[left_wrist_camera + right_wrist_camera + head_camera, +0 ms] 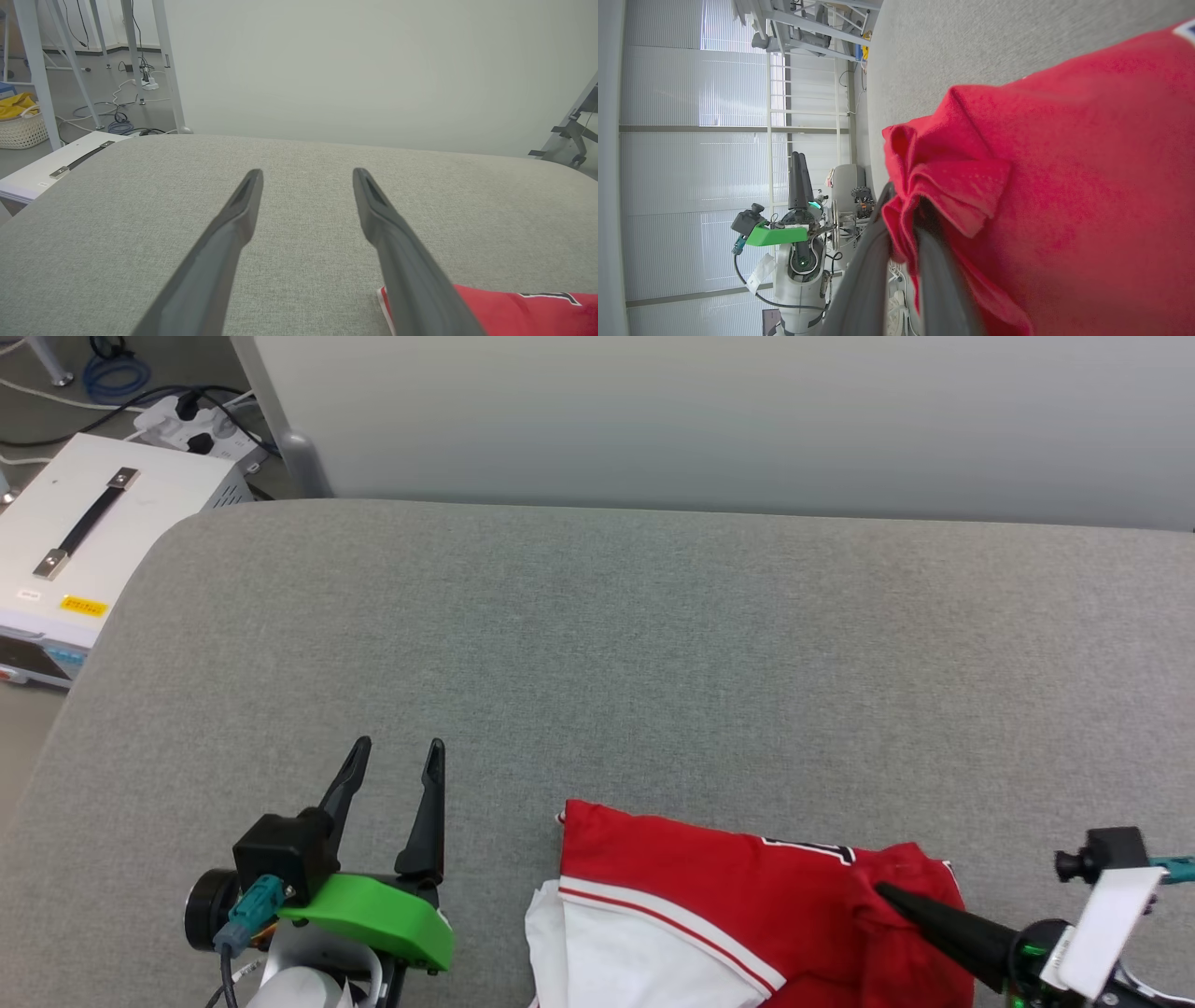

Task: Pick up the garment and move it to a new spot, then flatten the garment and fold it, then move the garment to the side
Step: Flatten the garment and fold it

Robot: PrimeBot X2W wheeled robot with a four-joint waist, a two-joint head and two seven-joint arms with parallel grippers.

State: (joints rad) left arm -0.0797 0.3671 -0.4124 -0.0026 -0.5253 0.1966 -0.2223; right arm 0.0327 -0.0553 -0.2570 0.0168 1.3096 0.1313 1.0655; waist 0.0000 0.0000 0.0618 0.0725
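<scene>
My right claw (882, 889) is pinched shut on a red fold of the garment (691, 868), which lies at the desk's (607, 644) near edge. My left claw (400, 744) gapes empty nearby. I judge I'm moving the garment; next, lift without slipping.

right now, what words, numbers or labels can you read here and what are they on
No text here reads clearly.
garment: black white-outlined lettering, mostly hidden, unreadable.
white box: yellow sticker, too small to read.
</scene>
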